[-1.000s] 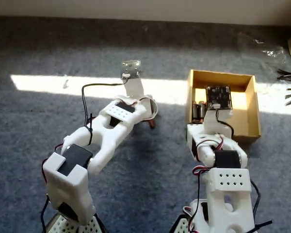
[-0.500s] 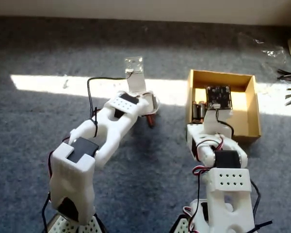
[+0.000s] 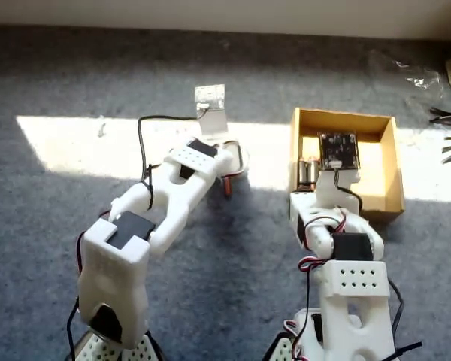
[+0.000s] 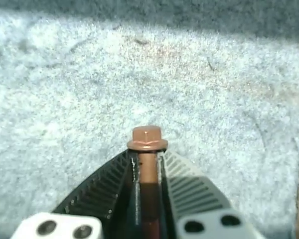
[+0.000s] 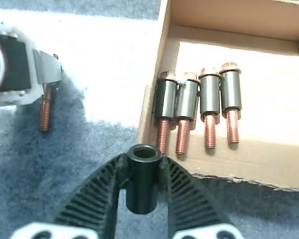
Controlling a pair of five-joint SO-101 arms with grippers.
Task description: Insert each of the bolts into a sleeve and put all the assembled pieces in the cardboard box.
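My left gripper is shut on a copper bolt, whose hex head sticks out past the fingertips, just above the grey carpet. From above, this gripper and its bolt sit left of the cardboard box. My right gripper is shut on a black sleeve with its bore facing out, held at the box's near left corner. Inside the box lie several assembled bolt-and-sleeve pieces side by side. The left arm's bolt hangs off to one side of the sleeve.
A bright sunlit band crosses the carpet and the box. A crumpled clear bag and black cable ties lie at the far right. A pale wall base runs along the back.
My left gripper has closed on the bolt. The sunlit band has widened. The right arm has kept still.
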